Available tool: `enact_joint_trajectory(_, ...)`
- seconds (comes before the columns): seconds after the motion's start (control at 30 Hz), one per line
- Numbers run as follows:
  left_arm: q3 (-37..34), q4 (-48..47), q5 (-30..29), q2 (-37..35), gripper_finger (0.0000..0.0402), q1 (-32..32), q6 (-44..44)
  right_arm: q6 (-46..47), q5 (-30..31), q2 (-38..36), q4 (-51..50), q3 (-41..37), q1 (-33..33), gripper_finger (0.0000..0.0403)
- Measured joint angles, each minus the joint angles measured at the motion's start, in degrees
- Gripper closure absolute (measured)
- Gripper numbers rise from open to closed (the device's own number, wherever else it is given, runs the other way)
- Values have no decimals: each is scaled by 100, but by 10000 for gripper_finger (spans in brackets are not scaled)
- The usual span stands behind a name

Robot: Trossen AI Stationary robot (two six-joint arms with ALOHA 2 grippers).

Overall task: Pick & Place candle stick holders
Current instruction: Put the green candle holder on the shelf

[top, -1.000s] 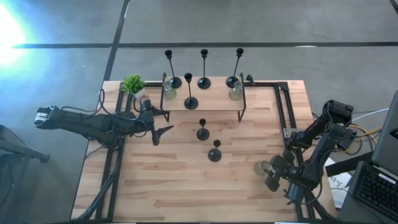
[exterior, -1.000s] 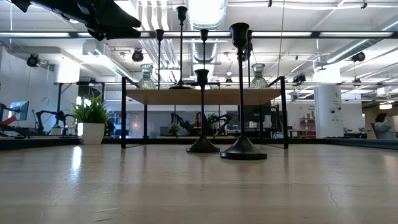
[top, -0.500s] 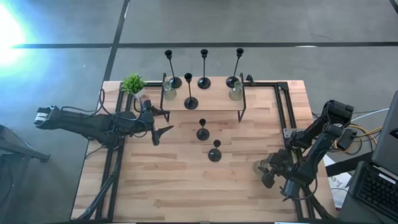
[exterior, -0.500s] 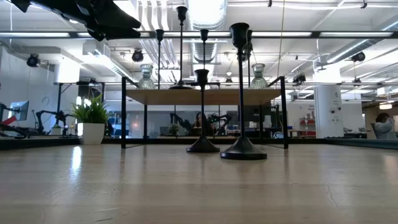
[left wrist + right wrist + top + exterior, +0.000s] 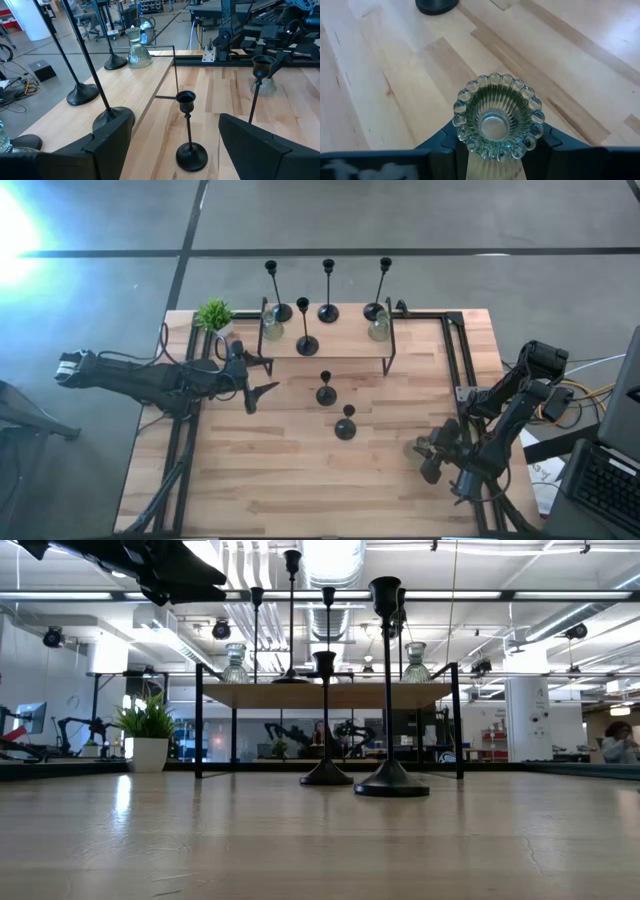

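I am working the right gripper [image 5: 496, 145] low over the front right part of the table [image 5: 260, 480], and its two fingers are pressing against both sides of a small clear-green glass candle holder [image 5: 497, 116], which is standing upright on the wood with its beaded rim facing my wrist camera. From above, that glass holder [image 5: 420, 448] is sitting near the right rail, well apart from the others. The left gripper [image 5: 258, 377] is hanging with its jaws spread wide near the left end of the small raised shelf [image 5: 345, 345]. Two short black holders [image 5: 326, 391] are standing on the table in front of the shelf, four taller black ones and two glass ones on it, beside a potted plant [image 5: 213, 314].
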Motion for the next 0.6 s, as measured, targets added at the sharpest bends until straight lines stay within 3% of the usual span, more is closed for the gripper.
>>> enact_joint_trajectory(0.23, 0, 4, 0, 0, 101, -2, 0, -26, 696, -116, -49, 33, -276, 282)
enact_joint_trajectory(0.33, 0, 6, 0, 0, 101, 0, -8, -276, 729, -395, -269, 183, -564, 282)
enact_joint_trajectory(0.43, 0, 6, 0, 0, 101, -1, -9, -1119, 762, -836, -409, 476, -944, 282)
enact_joint_trajectory(0.6, 0, 7, 0, -35, 101, -2, -22, -3272, 813, -1569, -409, 1127, -1784, 282)
